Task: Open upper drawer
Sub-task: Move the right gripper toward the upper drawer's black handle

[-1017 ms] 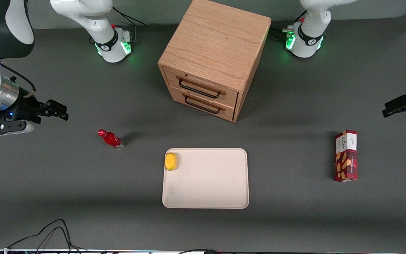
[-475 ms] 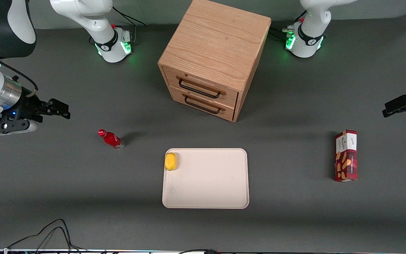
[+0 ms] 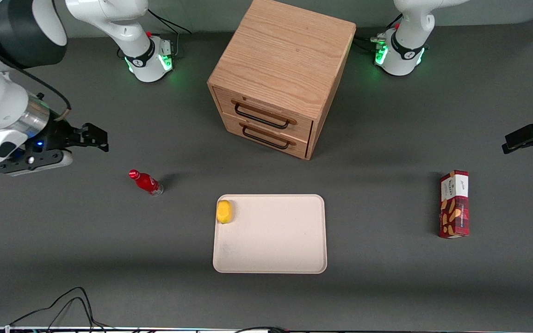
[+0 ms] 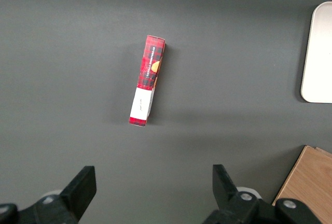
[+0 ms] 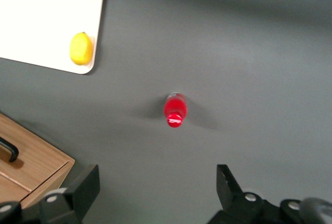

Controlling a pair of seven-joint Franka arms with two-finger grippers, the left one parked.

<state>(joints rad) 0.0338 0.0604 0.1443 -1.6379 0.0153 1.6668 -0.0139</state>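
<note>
Hovering wide-jawed and empty, your gripper (image 3: 91, 138) nears the red bottle (image 3: 146, 182) — swing low toward the upper drawer (image 3: 263, 114) and you topple it.

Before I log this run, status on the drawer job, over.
Gripper open, empty, above the table at the working arm's end. Upper drawer shut, handle untouched. Red bottle stands between gripper and cabinet, slightly nearer the camera.

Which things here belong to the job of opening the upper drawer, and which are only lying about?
For the job:
- upper drawer, shut, in the wooden cabinet
- gripper, open, toward the working arm's end of the table, away from the cabinet

Only lying about:
- lower drawer
- red bottle
- lemon on the tray
- snack box
</note>
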